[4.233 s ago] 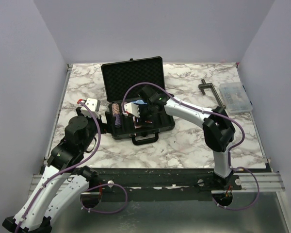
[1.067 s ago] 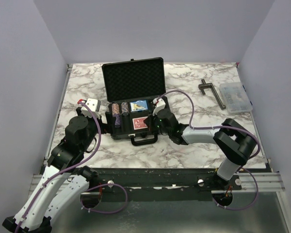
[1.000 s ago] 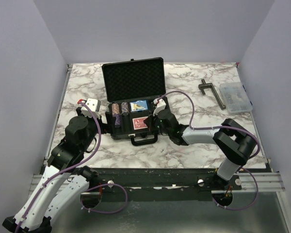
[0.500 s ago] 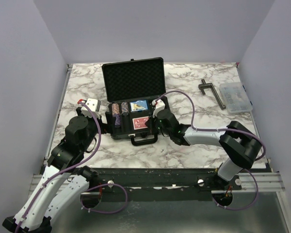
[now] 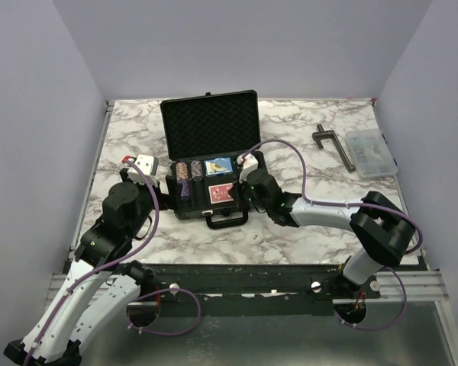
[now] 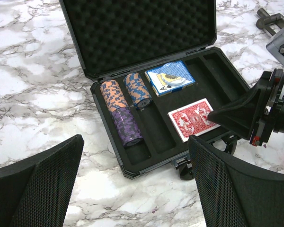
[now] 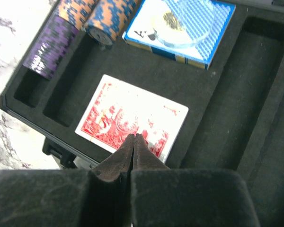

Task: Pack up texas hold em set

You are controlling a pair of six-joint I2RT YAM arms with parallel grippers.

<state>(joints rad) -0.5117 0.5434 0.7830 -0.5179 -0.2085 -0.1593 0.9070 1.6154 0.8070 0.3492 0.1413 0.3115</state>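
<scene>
Case (image 5: 211,128) of the hold'em set lies open near the middle of the marble counter (image 5: 290,130). Its foam-lined lid stands up at the 12 o'clock side of the slotted tray, and its handle (image 5: 227,219) is at the 6 o'clock edge. Inside the tray, the red deck (image 5: 222,194) lies flat. The blue deck (image 5: 218,165) is just beside it at 12 o'clock. At 9 o'clock of the decks, two chip stacks (image 6: 127,127) lie on their sides in the slots, orange-and-blue chips at the far end and purple at the near end of the longer one.

The right hand (image 7: 134,138) reaches in from 3 o'clock with its fingers pressed together, gripping nothing. Its tips are over the red deck's edge; whether they touch it I cannot tell. The left hand (image 6: 136,142) is spread wide and empty, just beside the case at 9 o'clock.

Well apart, at 2 o'clock from the case, lies a dark T-shaped tool (image 5: 334,145). A clear compartment box (image 5: 371,152) lies just beyond it, near the counter's edge.
</scene>
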